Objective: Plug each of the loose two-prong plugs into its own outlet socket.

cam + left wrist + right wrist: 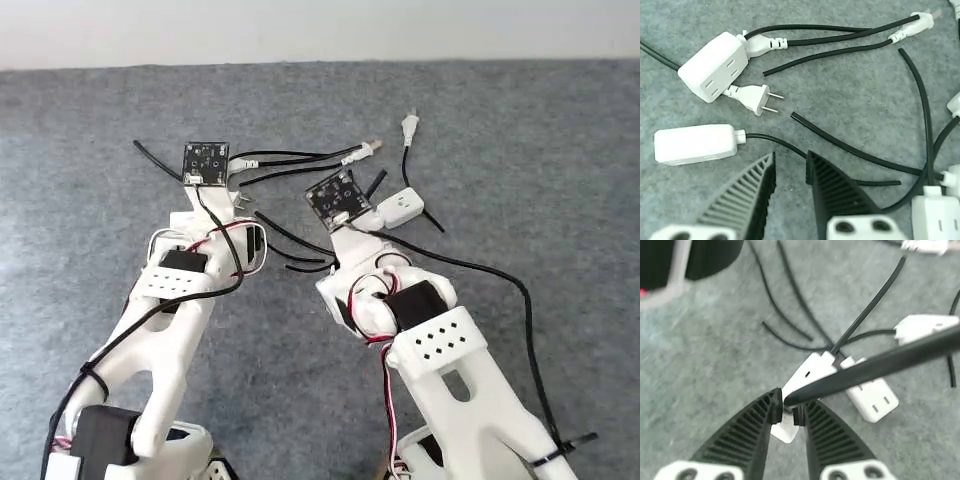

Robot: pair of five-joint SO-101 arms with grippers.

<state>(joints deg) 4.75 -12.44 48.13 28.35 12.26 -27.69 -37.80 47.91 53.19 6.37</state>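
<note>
While the left claw [790, 162] hangs open with nothing between its black ribbed fingers [832, 187], the loose white two-prong plug [752, 97] lies a little way ahead of it on the fuzzy grey carpet [850, 110]. Its two thin metal prongs point away from the chunky white socket block [715, 65], which is just beside it. That block has pairs of slots in its side, and another white plug [762, 45] is stuck into its end. A long smooth white socket box [695, 145] lies near one finger, and a thin black cord [775, 140] runs out of it toward the claw.

The right claw [789, 410] is pinched tight on the end of a thick black cord, above a flat white plastic piece [810, 372], which has one small slot and a black cord at its far end. The thick black cord [880, 365] crosses right in front of it. Just beside it lies a white slotted block [872, 397].

From the high view, a small white plug on a cord [408, 125] lies farther out on the carpet.
</note>
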